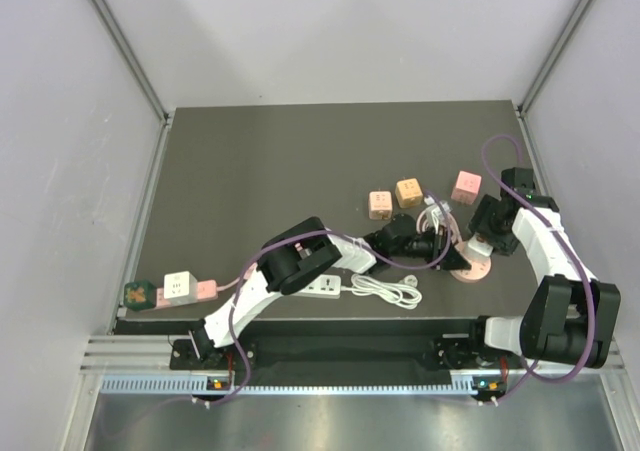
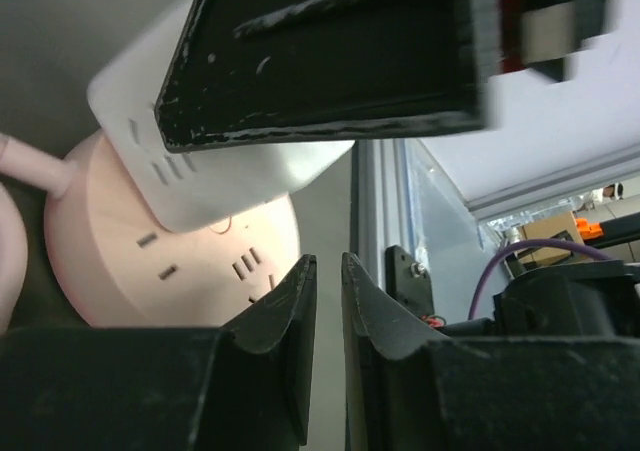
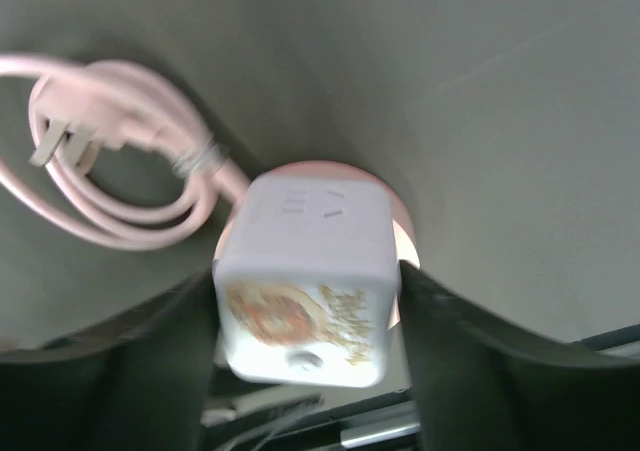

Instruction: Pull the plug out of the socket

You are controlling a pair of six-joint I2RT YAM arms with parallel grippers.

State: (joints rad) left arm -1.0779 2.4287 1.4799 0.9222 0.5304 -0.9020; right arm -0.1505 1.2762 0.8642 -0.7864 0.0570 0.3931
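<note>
Pink socket (image 2: 130, 261), one; white plug (image 3: 305, 271), one.

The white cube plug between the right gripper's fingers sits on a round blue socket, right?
No: the round socket is pink, not blue, as the right wrist view shows. The white cube plug does sit on it, between the fingers of the right gripper.

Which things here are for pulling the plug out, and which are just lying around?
For the job: plug, round socket, right fingers gripping the plug.
Just lying about: three loose cubes, white strip, pink strip at the left edge.
</note>
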